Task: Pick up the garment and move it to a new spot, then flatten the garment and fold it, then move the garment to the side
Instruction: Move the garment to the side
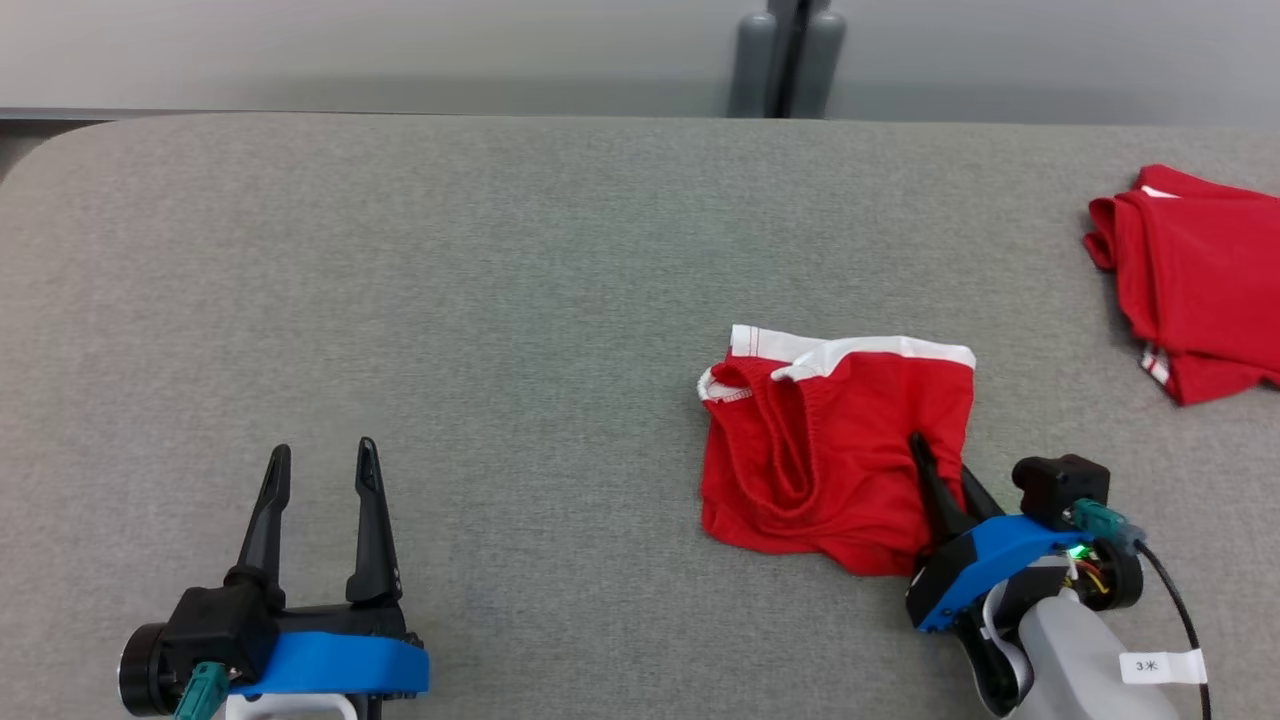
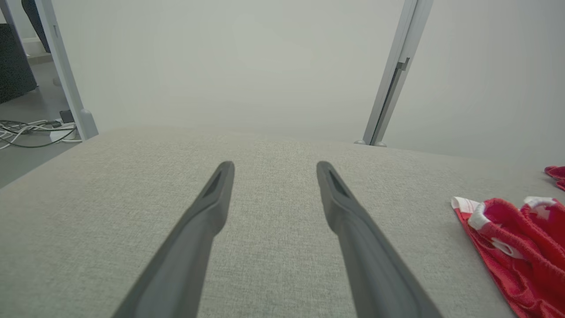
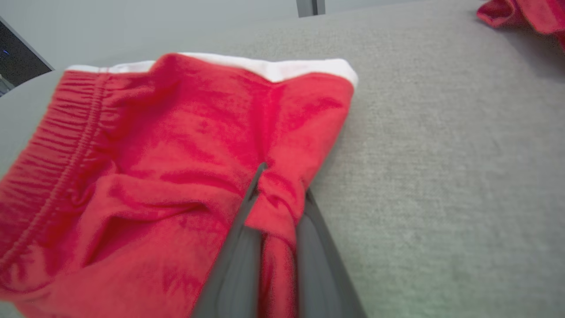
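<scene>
The right gripper sits at the lower right of the head view, its two dark fingers drawn nearly together and pinching a fold of red cloth. In the right wrist view, the right gripper has a bunched ridge of fabric squeezed between its fingers, at the near right corner of the garment.

The garment is a pair of red shorts with a white band along its far edge and a ribbed elastic seam towards its left side. The red shorts lie rumpled and loosely doubled over on the grey fabric-covered table, right of centre.

The left gripper is at the lower left, well apart from the shorts, fingers spread wide and holding nothing. A second red garment lies folded at the far right edge.

By my reading, the task has barely begun: the grip is made, but the shorts rest on the table, not yet lifted. Moving, flattening, folding and setting aside all remain.
</scene>
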Motion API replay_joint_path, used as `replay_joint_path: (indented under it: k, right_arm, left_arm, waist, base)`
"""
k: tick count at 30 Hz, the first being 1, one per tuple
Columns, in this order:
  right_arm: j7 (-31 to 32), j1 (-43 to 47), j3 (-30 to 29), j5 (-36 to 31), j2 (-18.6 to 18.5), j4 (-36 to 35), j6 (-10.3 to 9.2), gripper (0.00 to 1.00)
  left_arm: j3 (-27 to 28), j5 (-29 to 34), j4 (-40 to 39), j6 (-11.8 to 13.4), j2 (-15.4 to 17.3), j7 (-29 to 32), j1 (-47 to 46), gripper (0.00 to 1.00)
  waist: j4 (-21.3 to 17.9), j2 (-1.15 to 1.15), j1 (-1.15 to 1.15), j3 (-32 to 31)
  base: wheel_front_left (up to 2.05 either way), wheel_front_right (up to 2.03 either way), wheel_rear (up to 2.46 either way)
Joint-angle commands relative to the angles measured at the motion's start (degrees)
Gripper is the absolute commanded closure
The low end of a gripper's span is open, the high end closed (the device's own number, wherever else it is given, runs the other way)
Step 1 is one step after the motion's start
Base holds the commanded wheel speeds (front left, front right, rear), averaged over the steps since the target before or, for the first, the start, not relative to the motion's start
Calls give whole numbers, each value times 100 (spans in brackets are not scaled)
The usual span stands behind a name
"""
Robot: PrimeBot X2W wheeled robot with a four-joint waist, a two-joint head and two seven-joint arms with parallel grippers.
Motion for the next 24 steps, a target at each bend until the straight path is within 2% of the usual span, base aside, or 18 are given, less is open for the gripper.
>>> replay_joint_path:
  k: [1,7,13,24]
  right_arm:
    - [-13,-16,-77,-81,-140,-44,-10,100]
    - [-20,177,-268,-179,-335,-323,-10,100]
    - [-27,398,-445,-146,-550,-636,-6,100]
    - [-29,565,-419,-195,-758,-1115,-5,100]
  left_arm:
    - [17,2,-36,-10,-8,-24,11,0]
    - [12,91,-90,-27,-6,-19,-173,0]
    - [52,263,-78,-170,59,-19,-475,0]
    - [76,345,-248,-212,33,-19,-429,0]
  waist:
    - [-147,-1,0,14]
    - [-821,-1,0,221]
    - [-1452,-1,0,357]
    - [-1798,-1,0,357]
  base:
    - [0,0,0]
    - [0,0,0]
    - [0,0,0]
    - [0,0,0]
